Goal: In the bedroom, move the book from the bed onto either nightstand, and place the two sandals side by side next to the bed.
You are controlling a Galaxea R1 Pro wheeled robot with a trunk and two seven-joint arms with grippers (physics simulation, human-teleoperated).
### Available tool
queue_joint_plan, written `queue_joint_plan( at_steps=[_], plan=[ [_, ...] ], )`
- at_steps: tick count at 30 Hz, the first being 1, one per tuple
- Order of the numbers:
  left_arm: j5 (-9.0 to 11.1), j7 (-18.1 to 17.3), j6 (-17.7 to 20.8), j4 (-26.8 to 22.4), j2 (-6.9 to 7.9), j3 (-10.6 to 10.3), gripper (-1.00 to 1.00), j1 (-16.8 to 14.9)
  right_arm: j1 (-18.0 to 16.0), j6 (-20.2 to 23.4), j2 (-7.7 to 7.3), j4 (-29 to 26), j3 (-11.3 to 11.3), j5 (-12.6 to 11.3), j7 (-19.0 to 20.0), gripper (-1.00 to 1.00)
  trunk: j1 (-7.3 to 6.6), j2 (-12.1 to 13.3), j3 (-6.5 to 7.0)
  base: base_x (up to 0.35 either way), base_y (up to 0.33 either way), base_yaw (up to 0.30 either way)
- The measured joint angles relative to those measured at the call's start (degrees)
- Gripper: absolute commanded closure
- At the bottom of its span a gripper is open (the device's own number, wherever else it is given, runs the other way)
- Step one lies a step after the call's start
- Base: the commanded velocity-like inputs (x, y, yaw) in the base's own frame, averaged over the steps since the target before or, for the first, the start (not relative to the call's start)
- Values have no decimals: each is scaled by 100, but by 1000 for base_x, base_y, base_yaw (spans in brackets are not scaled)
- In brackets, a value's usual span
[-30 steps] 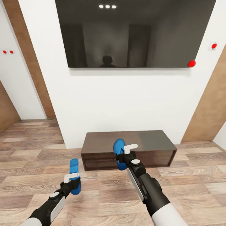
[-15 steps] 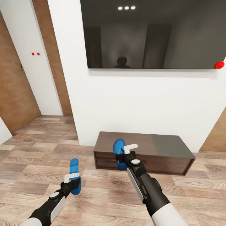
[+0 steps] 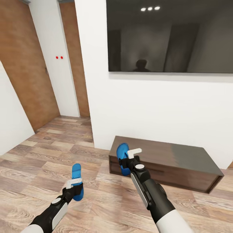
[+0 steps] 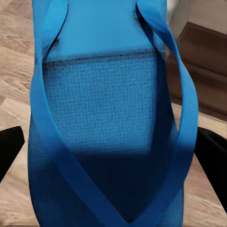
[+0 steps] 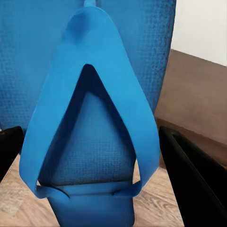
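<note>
Left gripper has its jaws clenched on a sandal held upright at 7 o'clock over the floor. Right gripper grips a second sandal near centre, before the long cabinet at 4 o'clock.

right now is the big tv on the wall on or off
Off: the tv screen is dark, showing only dim reflections of ceiling lights and the room, above the low dark cabinet.
</note>
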Motion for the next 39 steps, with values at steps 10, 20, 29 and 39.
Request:
queue_joint_plan(
  at_steps=[10,20,29,39],
  plan=[
    [-87,7,0,3,-9,-1,100,0,0,0,0,3,5,0,0,100,0,0,36,0,0,282],
    [-262,10,-7,4,-22,8,100,0,0,0,0,32,5,0,1,100,0,0,71,0,0,281],
    [-272,10,-9,1,-19,8,100,0,0,0,0,35,5,0,0,100,0,0,104,0,0,280],
    [-272,9,-9,2,-21,7,100,0,0,0,0,35,5,0,0,100,0,0,142,0,0,280]
  ],
)
